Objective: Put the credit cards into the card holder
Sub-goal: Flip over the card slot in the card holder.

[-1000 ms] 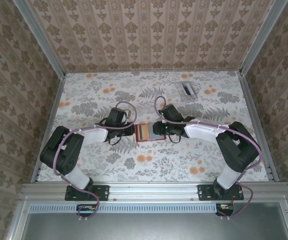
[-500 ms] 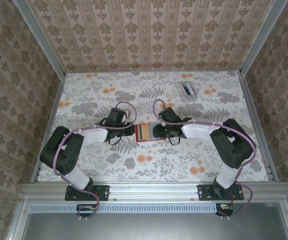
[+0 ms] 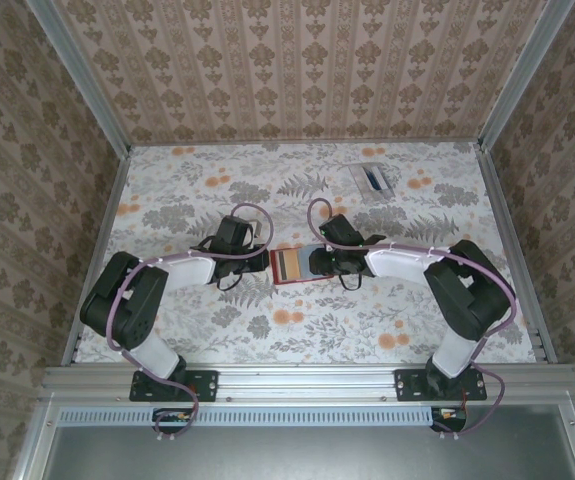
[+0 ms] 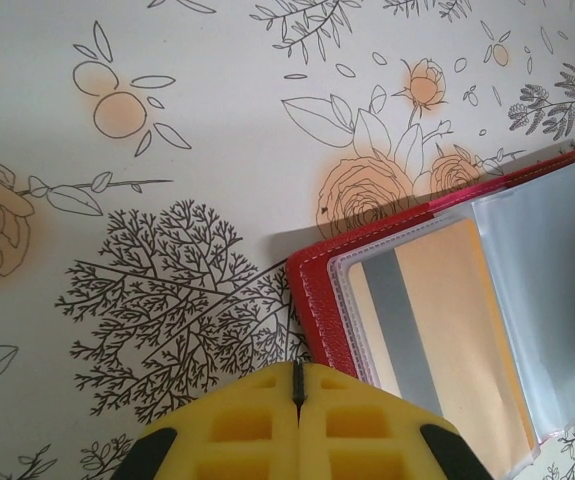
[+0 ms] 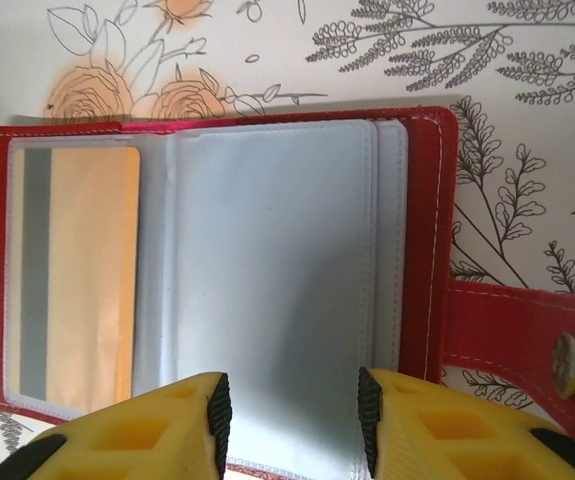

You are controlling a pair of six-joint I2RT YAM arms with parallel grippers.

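Observation:
The red card holder [image 3: 289,266] lies open on the flowered table between my two grippers. Its left sleeve holds an orange card [image 5: 77,270] with a grey stripe, and the same card [image 4: 437,300] shows in the left wrist view. My left gripper [image 3: 263,262] is shut with nothing in it, its tip [image 4: 297,385] at the holder's left red edge [image 4: 317,300]. My right gripper [image 5: 292,410] stands open right over the grey-blue sleeve [image 5: 267,260]; whether the fingers touch it I cannot tell. One dark blue and white card [image 3: 371,179] in a clear plastic sleeve lies far back right.
The holder's red tab with a metal snap [image 5: 527,345] sticks out to the right on the table. Patterned walls and metal rails [image 3: 507,250] close the table in on three sides.
The right gripper has shifted slightly down and toward my base over the holder, and its elbow has swung a little. The left arm and the holder have not moved.

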